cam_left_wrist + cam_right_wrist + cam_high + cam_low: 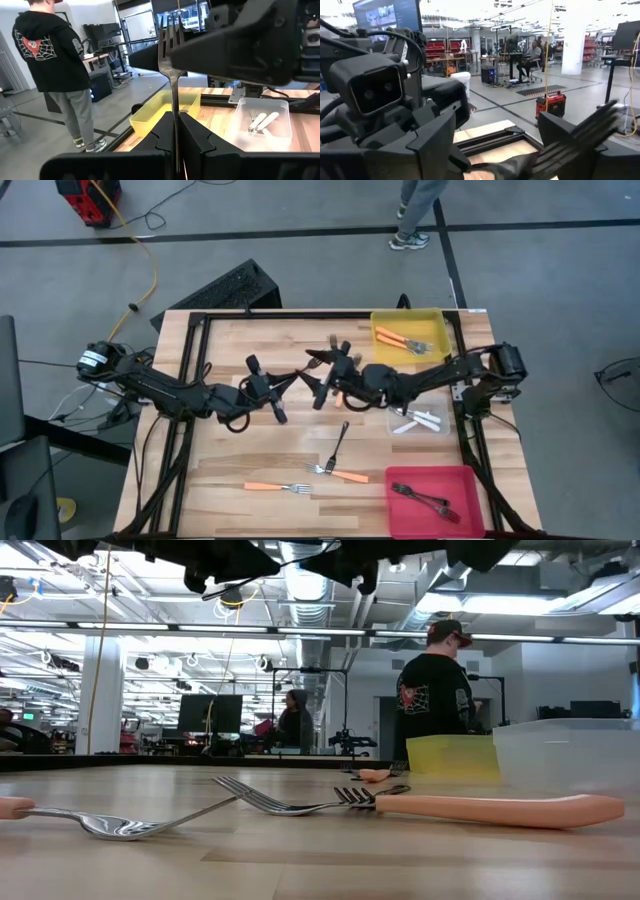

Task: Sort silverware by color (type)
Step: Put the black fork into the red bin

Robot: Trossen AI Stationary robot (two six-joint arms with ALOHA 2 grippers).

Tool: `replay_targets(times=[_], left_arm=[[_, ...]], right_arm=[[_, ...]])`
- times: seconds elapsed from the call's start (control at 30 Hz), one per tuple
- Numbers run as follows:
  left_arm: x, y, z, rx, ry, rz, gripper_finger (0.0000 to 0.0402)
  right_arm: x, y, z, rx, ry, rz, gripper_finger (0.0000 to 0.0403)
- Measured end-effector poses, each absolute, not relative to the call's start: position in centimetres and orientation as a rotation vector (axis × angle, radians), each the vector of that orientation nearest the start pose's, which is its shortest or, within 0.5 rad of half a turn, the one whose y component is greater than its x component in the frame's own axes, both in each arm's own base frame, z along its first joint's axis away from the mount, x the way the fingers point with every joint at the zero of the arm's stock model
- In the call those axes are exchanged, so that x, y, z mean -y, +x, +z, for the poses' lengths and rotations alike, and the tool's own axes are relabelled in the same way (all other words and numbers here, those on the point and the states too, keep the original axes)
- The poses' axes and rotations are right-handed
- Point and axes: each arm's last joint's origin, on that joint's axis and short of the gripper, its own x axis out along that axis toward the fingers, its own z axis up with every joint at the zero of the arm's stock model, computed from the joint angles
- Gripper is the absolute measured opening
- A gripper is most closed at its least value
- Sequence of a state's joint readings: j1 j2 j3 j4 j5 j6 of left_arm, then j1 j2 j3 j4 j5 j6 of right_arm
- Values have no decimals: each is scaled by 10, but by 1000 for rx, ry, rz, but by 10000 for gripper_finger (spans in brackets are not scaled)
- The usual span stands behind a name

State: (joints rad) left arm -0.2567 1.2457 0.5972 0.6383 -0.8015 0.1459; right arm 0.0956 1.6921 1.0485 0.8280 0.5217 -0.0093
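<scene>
Yellow bin point(440, 320), clear bin point(437, 431) and red bin point(460, 480) line the right edge. Mid-table, left gripper point(176, 125) pinches a roughly level silvery fork point(170, 55); right gripper point(325, 385) spread wide beside it

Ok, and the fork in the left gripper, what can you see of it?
The fork is held roughly level, clamped in the left gripper and raised above the table. Its shiny metal tines point toward the right gripper on a slim metal neck that runs back into the grip. The handle is hidden there, so its colour cannot be told. The right gripper sits close by the tines; whether it touches them is unclear.
</scene>
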Motion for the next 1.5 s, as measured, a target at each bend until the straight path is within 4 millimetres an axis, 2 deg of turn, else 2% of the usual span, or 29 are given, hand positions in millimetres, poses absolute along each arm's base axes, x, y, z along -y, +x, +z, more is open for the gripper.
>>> replay_targets(times=[0.23,0.57,0.63,0.7,0.87,0.9,1.07,1.23,1.5], left_arm=[[47,251,251,-73,166,575,0],[46,250,251,-70,156,621,0],[46,250,251,-70,154,631,0],[46,250,251,-68,149,634,0],[46,250,250,-76,147,631,0],[46,250,249,-79,147,621,0],[46,251,249,-76,141,572,4],[47,250,248,-88,135,558,55],[49,251,239,-158,138,490,191]], right_arm=[[-24,372,290,127,10,-425,279],[-23,369,290,106,69,-493,265],[-25,369,289,101,70,-523,242],[-27,368,289,100,69,-544,200],[-27,368,291,111,69,-544,40],[-28,368,292,112,60,-535,24],[-29,367,292,108,55,-526,22],[-31,368,287,73,24,-525,22],[-30,364,289,36,5,-530,22]])
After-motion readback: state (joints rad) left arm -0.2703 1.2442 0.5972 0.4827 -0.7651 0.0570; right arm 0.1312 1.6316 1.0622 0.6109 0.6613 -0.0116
